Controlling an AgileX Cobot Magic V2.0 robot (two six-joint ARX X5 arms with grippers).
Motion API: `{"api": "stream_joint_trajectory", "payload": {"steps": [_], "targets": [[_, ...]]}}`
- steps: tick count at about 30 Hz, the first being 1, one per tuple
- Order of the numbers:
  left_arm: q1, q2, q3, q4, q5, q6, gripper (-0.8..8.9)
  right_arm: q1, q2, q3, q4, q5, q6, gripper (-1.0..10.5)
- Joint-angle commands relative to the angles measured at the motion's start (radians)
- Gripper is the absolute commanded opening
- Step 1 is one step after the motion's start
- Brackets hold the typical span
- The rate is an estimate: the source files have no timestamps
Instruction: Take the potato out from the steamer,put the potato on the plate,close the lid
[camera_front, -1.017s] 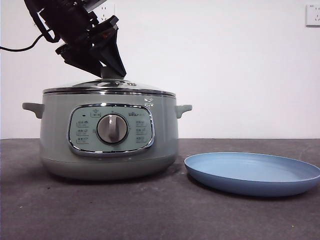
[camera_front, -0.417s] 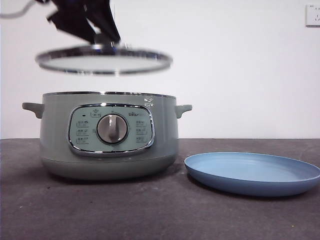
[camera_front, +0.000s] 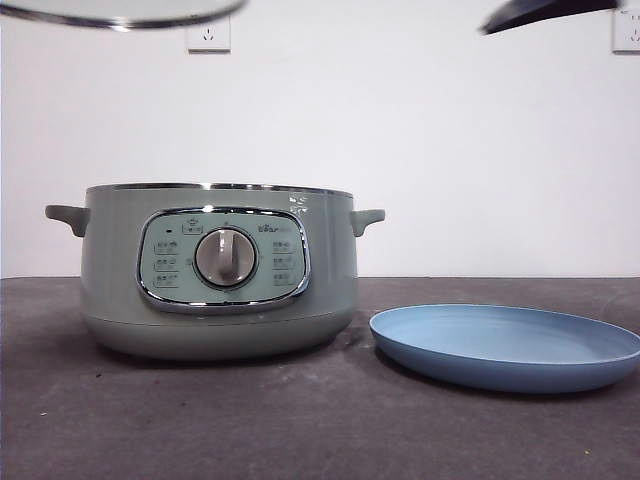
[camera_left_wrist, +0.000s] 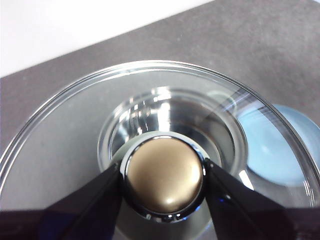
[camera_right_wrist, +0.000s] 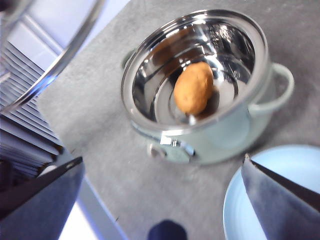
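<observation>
The sage-green steamer (camera_front: 220, 270) stands open on the left of the dark table. In the right wrist view the orange-brown potato (camera_right_wrist: 194, 87) lies in its steel bowl (camera_right_wrist: 150, 95). The light-blue plate (camera_front: 505, 345) lies empty to its right, also in the right wrist view (camera_right_wrist: 280, 195). My left gripper (camera_left_wrist: 162, 172) is shut on the knob (camera_left_wrist: 164, 175) of the glass lid (camera_left_wrist: 65, 130). It holds the lid (camera_front: 120, 12) high above the pot's left side. My right gripper (camera_right_wrist: 162, 161) is open and empty, high above the pot and plate; its black tip (camera_front: 545, 12) shows at the top right.
White wall behind with two sockets (camera_front: 208, 35) (camera_front: 626, 30). The lid's rim (camera_right_wrist: 60, 60) crosses the right wrist view beside the pot. The plate (camera_left_wrist: 270, 150) shows through the lid in the left wrist view.
My left gripper has lifted the lid off the steamer, up and to the left, to the top edge of the front view. A black tip has come in at the top right.
</observation>
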Motion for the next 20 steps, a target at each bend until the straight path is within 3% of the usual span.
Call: {"api": "stream_joint_trajectory", "payload": {"steps": [1, 11, 20], "targets": [[0.003, -0.077, 0.013, -0.017, -0.055, -0.016, -0.09, 0.062, 0.107, 0.078, 0.011, 0.051, 0.009, 6.6], [0.005, -0.277, 0.013, -0.205, -0.117, -0.069, -0.09, 0.219, 0.501, 0.431, 0.003, 0.22, -0.02, 6.6], [0.005, -0.376, 0.013, -0.301, -0.12, -0.097, -0.09, 0.295, 0.762, 0.581, 0.027, 0.349, -0.042, 6.6]]}}
